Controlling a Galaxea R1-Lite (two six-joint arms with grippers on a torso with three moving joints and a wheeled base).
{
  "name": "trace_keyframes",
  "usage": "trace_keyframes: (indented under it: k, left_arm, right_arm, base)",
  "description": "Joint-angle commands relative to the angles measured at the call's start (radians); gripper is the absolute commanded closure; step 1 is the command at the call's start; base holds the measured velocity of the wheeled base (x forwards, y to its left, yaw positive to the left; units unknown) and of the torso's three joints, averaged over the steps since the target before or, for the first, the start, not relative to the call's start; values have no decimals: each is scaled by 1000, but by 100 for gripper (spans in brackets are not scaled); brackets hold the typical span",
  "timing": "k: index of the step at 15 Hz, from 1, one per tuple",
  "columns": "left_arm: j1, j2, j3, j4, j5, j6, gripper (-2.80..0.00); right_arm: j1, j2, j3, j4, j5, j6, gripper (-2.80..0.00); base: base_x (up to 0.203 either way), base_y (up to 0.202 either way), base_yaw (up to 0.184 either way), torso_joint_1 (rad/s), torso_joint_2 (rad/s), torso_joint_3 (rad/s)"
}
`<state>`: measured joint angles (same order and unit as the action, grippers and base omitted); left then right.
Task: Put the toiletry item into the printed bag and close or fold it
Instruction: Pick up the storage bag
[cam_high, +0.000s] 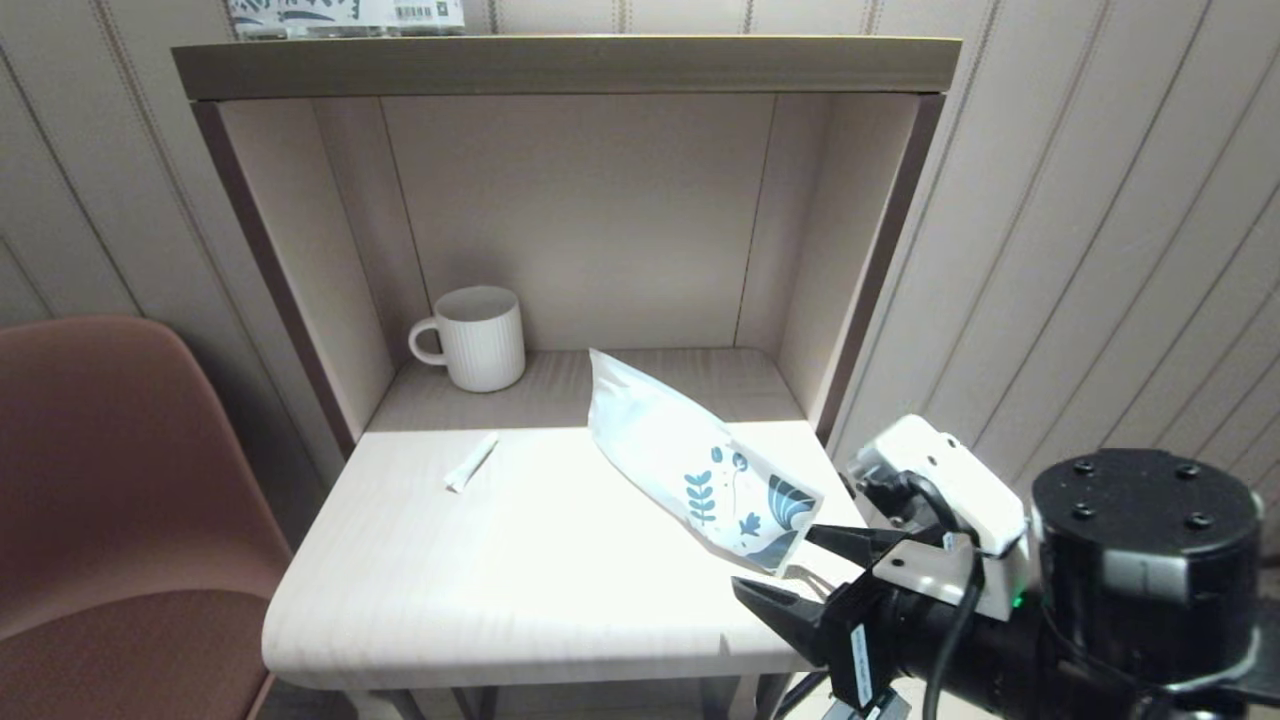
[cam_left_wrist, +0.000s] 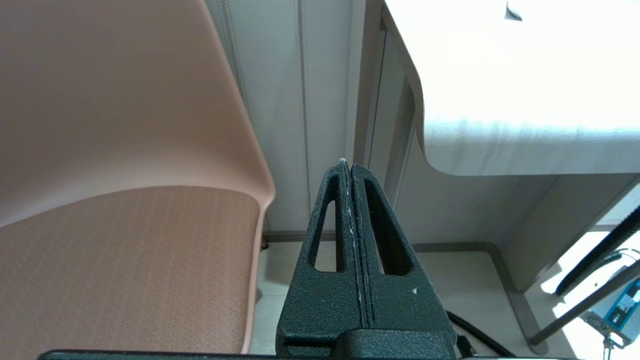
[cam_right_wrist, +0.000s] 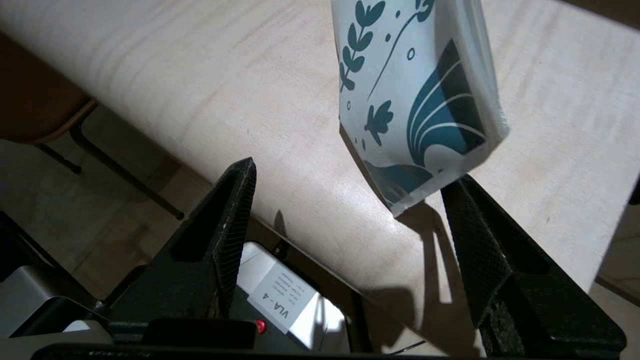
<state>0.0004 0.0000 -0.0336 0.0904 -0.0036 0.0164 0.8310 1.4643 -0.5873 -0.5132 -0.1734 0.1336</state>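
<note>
Pale wood-grain table (cam_high: 520, 590) runs out to a rounded near edge, and my right gripper (cam_high: 800, 572) sits just past its near right corner with the fingers spread wide and nothing gripped between them. The printed bag (cam_high: 690, 460) lies at a slant on the right half of the table, plain white end far, leaf-printed end near, and that printed corner (cam_right_wrist: 415, 115) pokes in between my open fingers (cam_right_wrist: 220, 235) without either one pressing on it. The toiletry item (cam_high: 471, 462), a thin white stick, lies well to the left of the bag on bare tabletop, with open room all around it. Far back under the shelf (cam_high: 565, 65) stands a white ribbed mug (cam_high: 480, 337). My left gripper (cam_left_wrist: 348, 167) hangs low beside the brown chair (cam_left_wrist: 125, 225), fingers pressed together on nothing. A small label below my right fingers reads "VLA-4" (cam_right_wrist: 282, 302). The package (cam_high: 345, 14) on top of the shelf carries a barcode I cannot read.
</note>
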Motion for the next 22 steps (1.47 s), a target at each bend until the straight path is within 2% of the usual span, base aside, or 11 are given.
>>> trace_keyframes:
  k: [1,5,10,22]
  left_arm:
    - [1,0,0,1,1,0,0]
    - [1,0,0,0,1,0,0]
    - [0,0,0,0,1,0,0]
    - [1,0,0,2,1,5,0]
  right_arm:
    - [-22,82,-38,-4,17,1,-280]
    - [-88,177,-135,-5,55,4,-280]
    - [-130,202,-167,-5,89,6,-280]
    - [-108,131,-144,-5,88,4,-280]
  base:
    - [0,0,0,0,0,0]
    - [0,0,0,0,0,0]
    - [0,0,0,0,0,0]
    - [0,0,0,0,0,0]
